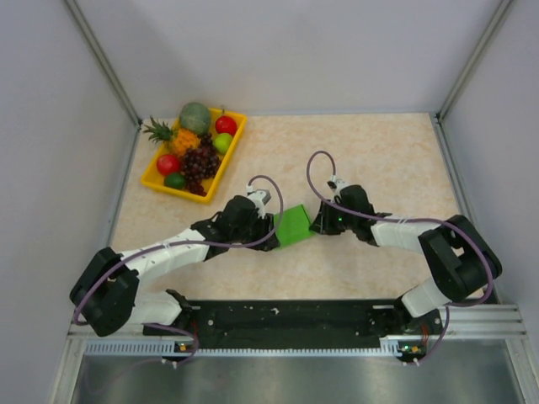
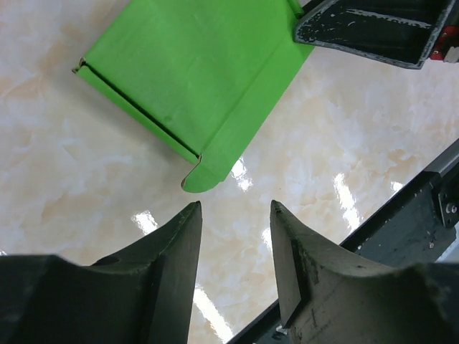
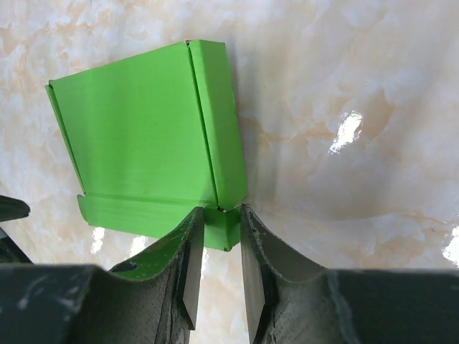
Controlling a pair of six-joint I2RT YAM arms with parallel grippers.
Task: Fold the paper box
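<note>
The paper box (image 1: 293, 225) is a bright green, partly folded card lying flat on the marble tabletop between my two grippers. In the left wrist view the paper box (image 2: 193, 72) lies just beyond my left gripper (image 2: 235, 204), whose jaws stand open and empty a little short of a rounded tab. My left gripper (image 1: 271, 229) sits at the card's left edge. In the right wrist view the paper box (image 3: 136, 143) shows a folded side strip, and my right gripper (image 3: 221, 209) is closed narrowly around its small corner flap (image 3: 222, 228). My right gripper (image 1: 318, 223) is at the card's right corner.
A yellow fruit tray (image 1: 150, 178) with plastic fruit stands at the back left. A black base rail (image 1: 286, 316) runs along the near edge. Grey walls close in both sides and the back. The right gripper's body (image 2: 373, 29) shows at the left wrist view's top right.
</note>
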